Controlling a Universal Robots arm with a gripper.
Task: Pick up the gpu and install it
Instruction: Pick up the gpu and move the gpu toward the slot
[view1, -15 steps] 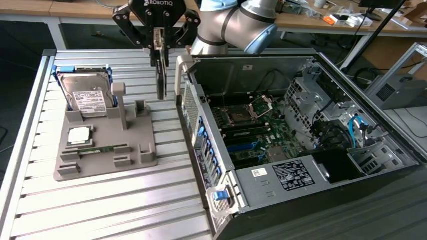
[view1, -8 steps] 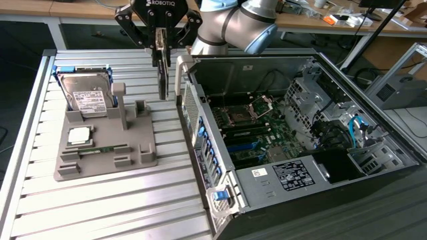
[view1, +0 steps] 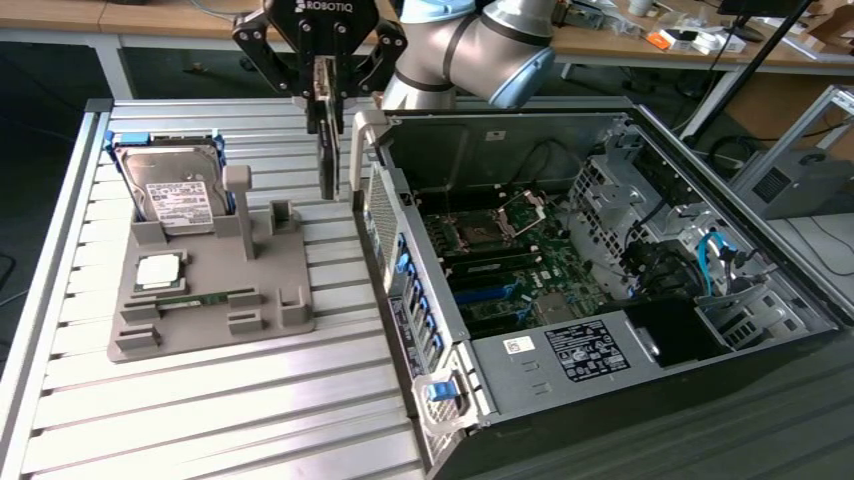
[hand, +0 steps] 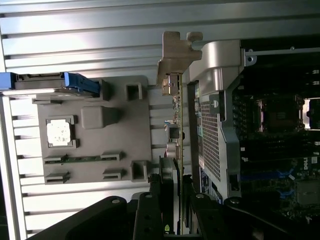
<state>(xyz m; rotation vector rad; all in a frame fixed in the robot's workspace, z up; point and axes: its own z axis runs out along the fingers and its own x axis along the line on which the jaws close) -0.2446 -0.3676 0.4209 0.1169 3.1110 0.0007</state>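
Gripping the gpu (view1: 328, 150) by its upper edge with jaws partly closed on the card; holding it upright and edge-on, clear of the table (view1: 200, 420), metal bracket at the end away from the jaws. Hanging between the grey holder (view1: 274, 290) and the open computer case (view1: 390, 240), just beside the case's outer wall; on the holder, hard drive (view1: 176, 192) propped upright, memory stick (view1: 200, 298) and processor chip (view1: 159, 270) lying flat.
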